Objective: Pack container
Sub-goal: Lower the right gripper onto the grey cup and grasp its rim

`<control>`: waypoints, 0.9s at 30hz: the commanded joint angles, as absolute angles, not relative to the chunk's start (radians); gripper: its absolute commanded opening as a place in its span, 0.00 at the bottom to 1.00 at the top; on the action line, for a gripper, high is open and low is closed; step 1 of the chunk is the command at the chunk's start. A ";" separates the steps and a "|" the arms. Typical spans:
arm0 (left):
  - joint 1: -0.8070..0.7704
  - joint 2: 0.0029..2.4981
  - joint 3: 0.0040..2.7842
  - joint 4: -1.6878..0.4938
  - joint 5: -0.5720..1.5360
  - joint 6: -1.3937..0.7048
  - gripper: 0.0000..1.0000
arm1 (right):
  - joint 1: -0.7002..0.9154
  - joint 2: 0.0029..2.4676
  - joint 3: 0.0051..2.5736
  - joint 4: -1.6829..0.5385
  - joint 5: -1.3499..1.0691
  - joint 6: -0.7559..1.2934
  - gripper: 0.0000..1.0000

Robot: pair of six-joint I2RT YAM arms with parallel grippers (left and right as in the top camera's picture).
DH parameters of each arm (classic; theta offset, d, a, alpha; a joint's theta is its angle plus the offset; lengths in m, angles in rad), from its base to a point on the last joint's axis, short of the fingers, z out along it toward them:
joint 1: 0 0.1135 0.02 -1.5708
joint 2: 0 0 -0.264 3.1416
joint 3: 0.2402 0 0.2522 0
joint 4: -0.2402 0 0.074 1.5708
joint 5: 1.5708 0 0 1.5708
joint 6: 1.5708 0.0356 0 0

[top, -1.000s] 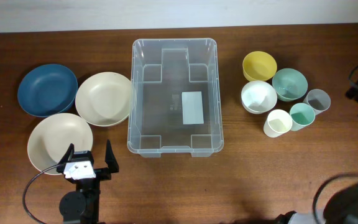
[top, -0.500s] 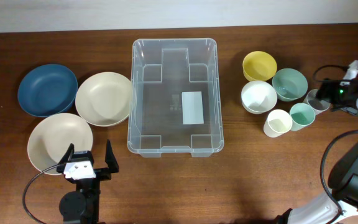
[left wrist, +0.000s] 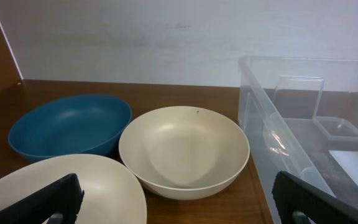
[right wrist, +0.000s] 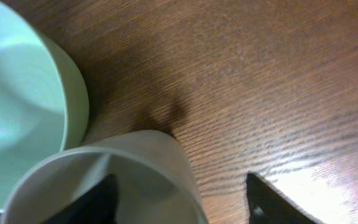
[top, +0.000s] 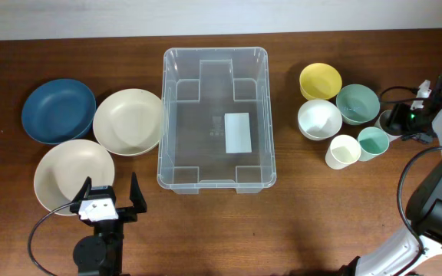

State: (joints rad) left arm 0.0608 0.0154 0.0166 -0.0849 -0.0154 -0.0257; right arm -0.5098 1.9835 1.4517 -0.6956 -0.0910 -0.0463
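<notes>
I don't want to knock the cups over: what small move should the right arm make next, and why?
Probably close the right claw. In the wrist view one finger appears to sit inside the grey cup and the other outside its wall, jaws open, so it looks set to pinch. The container holds nothing yet.

Your dark brown wooden bench (top: 321, 207) shows grain and a light gloss. The large clear rectangular plastic container (top: 198, 130) shines smooth; the cream round bowl (top: 127, 121) left of it looks matt.
</notes>
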 commanded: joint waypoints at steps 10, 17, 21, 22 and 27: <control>0.055 0.007 0.009 -0.083 -0.022 -0.013 1.00 | -0.510 2.002 1.462 -0.695 -0.078 -0.045 0.37; 0.055 0.007 0.009 -0.083 -0.022 -0.013 1.00 | -0.510 2.003 1.462 -0.692 -0.078 -0.045 0.25; 0.055 0.007 0.009 -0.083 -0.022 -0.013 1.00 | -0.511 2.003 1.462 -0.699 -0.075 -0.045 0.23; 0.055 0.007 0.009 -0.083 -0.022 -0.013 1.00 | -0.511 2.003 1.462 -0.699 -0.075 -0.045 0.23; 0.055 0.007 0.009 -0.083 -0.022 -0.013 1.00 | -0.511 2.003 1.447 -0.693 -0.074 -0.045 0.16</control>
State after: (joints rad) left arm 0.0608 0.0154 0.0166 -0.0845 -0.0154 -0.0257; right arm -0.5098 1.9873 1.4517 -0.6956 -0.0868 -0.0490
